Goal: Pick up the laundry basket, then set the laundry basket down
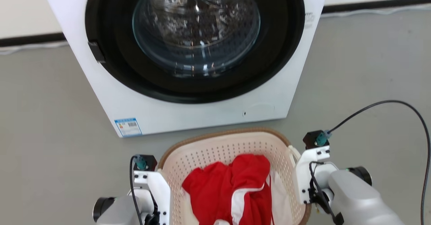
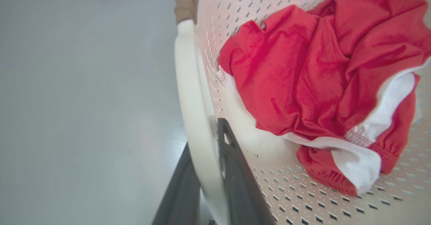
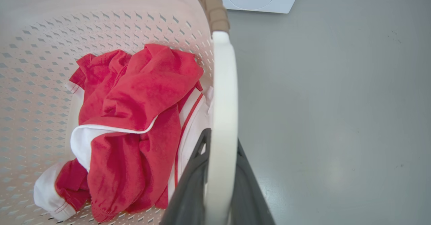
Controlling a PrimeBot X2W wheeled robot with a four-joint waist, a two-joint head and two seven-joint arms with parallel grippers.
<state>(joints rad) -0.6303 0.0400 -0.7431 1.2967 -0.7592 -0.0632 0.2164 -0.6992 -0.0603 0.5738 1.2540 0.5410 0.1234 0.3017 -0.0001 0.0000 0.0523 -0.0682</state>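
The laundry basket (image 1: 222, 132) was at 6 o'clock from the washing machine (image 1: 188, 114) in the head view. Its long axis ran from 9 to 3 o'clock, between the two arms, so both were equally near. The left gripper (image 2: 206, 140) was closed on the left handle (image 2: 188, 83), with one finger inside the loop and one outside. The right gripper (image 3: 222, 140) held the right handle (image 3: 224, 83) in the same way. Whether the basket was already off the floor (image 1: 50, 134), I could not tell.

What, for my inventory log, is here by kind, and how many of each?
Washing machine: 1
Laundry basket: 1
Red-and-white clothing heap: 1
Grippers: 2 (left gripper, right gripper)
Total: 5
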